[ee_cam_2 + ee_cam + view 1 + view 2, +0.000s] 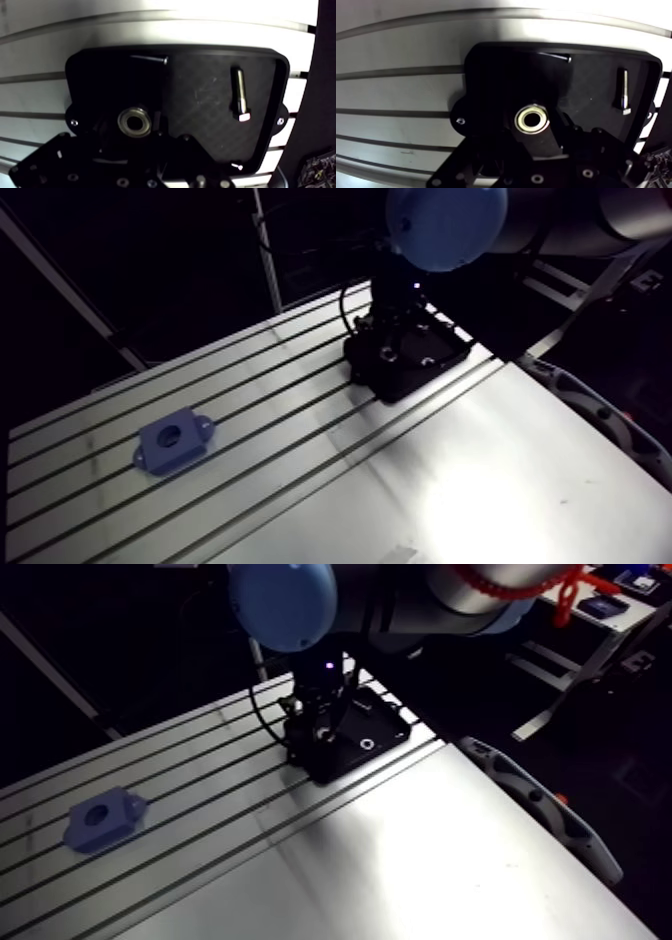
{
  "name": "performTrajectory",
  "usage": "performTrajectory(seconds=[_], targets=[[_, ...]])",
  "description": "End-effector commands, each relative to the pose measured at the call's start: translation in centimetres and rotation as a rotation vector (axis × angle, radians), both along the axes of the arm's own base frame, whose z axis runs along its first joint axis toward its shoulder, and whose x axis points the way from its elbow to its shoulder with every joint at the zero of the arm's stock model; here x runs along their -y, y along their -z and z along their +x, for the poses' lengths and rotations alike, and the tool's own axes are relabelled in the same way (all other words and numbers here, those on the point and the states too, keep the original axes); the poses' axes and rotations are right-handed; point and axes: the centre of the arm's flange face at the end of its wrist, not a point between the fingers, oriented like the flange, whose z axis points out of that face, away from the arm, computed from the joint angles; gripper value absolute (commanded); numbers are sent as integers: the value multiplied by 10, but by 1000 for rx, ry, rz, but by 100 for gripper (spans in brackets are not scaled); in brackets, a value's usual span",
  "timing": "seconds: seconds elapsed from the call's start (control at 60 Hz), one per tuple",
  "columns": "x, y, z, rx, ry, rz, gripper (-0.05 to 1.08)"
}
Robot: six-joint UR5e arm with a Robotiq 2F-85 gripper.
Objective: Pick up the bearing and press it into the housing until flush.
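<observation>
— What lies toward the left edge of the table (480, 478)?
— The blue housing (172, 443), bore facing up. It sits alone, with bare slotted surface on every side.
— And further right?
— The black tray (586, 100) sits at the far edge, and the gripper (385, 351) is down inside it. Beyond the tray, the near right corner is one wide bare stretch.
— What's in the tray?
— The bearing (532, 120) lies flat near one end wall, right at the gripper's tip. A thin dark screw (556, 56) lies along the wall ahead of the gripper. A silver bolt (239, 95) lies toward the other end, apart from both.
— Is the gripper apart or clamped?
— Cannot tell. It is black against black.
</observation>
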Motion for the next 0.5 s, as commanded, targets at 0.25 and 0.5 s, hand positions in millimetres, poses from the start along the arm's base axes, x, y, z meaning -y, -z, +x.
performTrajectory(seconds=[0.25, 0.5], targets=[[0, -1, 1, -1, -1, 1, 50], [0, -1, 2, 2, 0, 4, 50]])
